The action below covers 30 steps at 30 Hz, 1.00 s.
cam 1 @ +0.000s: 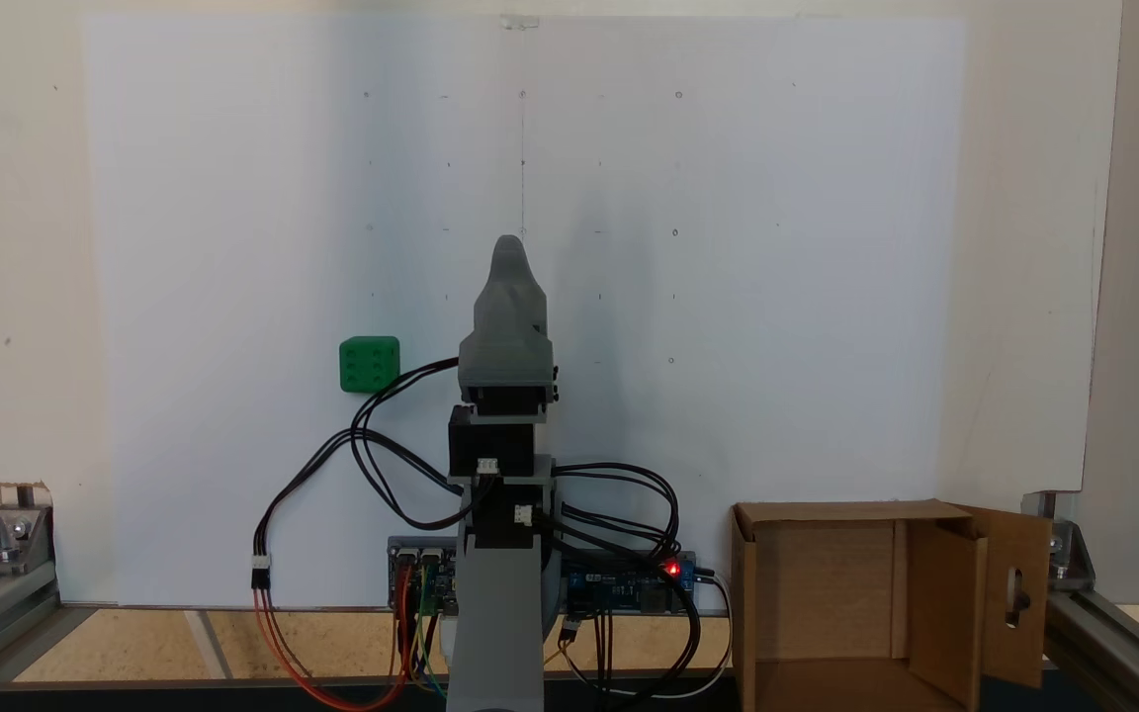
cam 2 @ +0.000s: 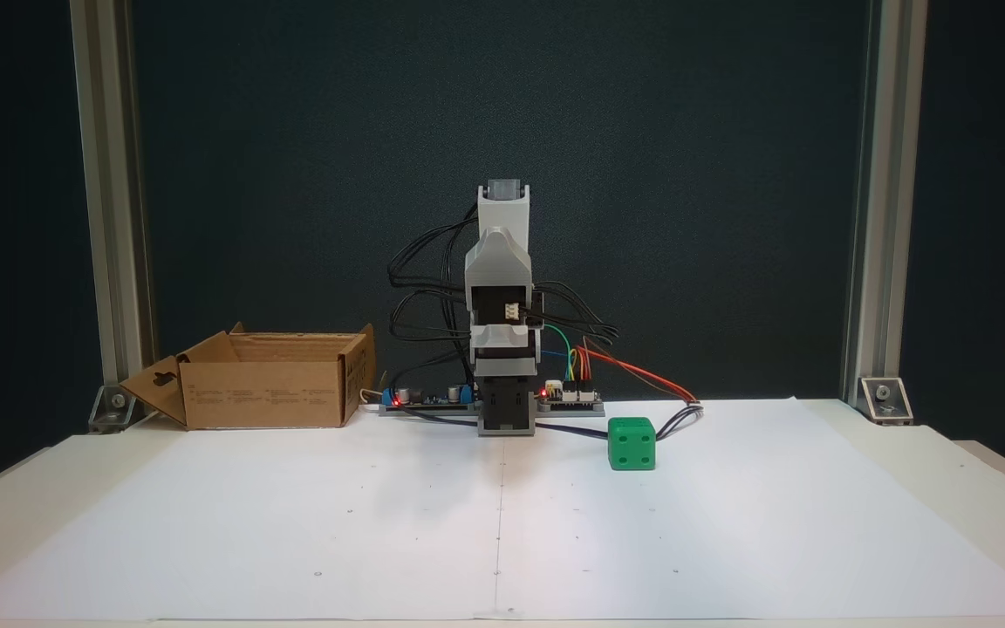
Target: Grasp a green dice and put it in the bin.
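Green dice (cam 1: 370,364) sits on the white paper sheet (cam 1: 728,247) that covers the table, free of the arm. In the fixed view from above it lies just left of the folded arm, well in from the sheet's edge on the robot's side, six pips on top. In the fixed view from the front (cam 2: 632,443) it lies right of the arm's base, four pips facing the camera.

Bin (cam 1: 856,603): brown cardboard box, open on top, at the corner of the table beside the sheet's near edge, well apart from the dice. One flap with a slot cutout (cam 1: 1017,593) stands out to the side. From the front (cam 2: 263,392) the box is left of the arm; rows of small print run along its side, too small to read.

Arm (cam 2: 502,349) folded upright over its base. Gripper (cam 1: 510,252) points along the sheet, grey shell on top; the jaws lie one behind the other, so open or closed cannot be told. It grips nothing visible.

Circuit boards (cam 1: 629,583) at the base, red light on, marking unreadable. Black, red, orange, yellow and green wires (cam 1: 332,475) loop beside the dice.
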Tool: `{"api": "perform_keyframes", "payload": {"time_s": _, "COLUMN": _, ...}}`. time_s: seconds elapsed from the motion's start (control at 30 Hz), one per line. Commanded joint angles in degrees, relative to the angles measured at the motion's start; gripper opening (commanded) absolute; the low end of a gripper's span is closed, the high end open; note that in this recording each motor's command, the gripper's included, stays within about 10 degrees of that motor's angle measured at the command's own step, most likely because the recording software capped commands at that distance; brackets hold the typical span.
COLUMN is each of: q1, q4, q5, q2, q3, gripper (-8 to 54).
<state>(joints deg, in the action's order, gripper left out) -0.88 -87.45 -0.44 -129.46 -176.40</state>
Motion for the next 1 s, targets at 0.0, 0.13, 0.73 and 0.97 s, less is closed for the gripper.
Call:
{"api": "perform_keyframes", "payload": {"time_s": 0.0, "q1": 8.4, "q4": 10.0, "q5": 1.5, "q2": -6.1, "q3": -2.7, "gripper": 44.8}}
{"api": "perform_keyframes", "payload": {"time_s": 0.13, "q1": 8.5, "q4": 13.1, "q5": 1.5, "q2": -6.1, "q3": -2.7, "gripper": 44.8}}
{"api": "perform_keyframes", "payload": {"time_s": 0.73, "q1": 9.0, "q4": 12.2, "q5": 1.4, "q2": -6.2, "q3": -2.7, "gripper": 44.8}}
{"api": "perform_keyframes", "payload": {"time_s": 0.97, "q1": 8.7, "q4": 9.3, "q5": 1.2, "q2": -6.1, "q3": -2.7, "gripper": 44.9}}
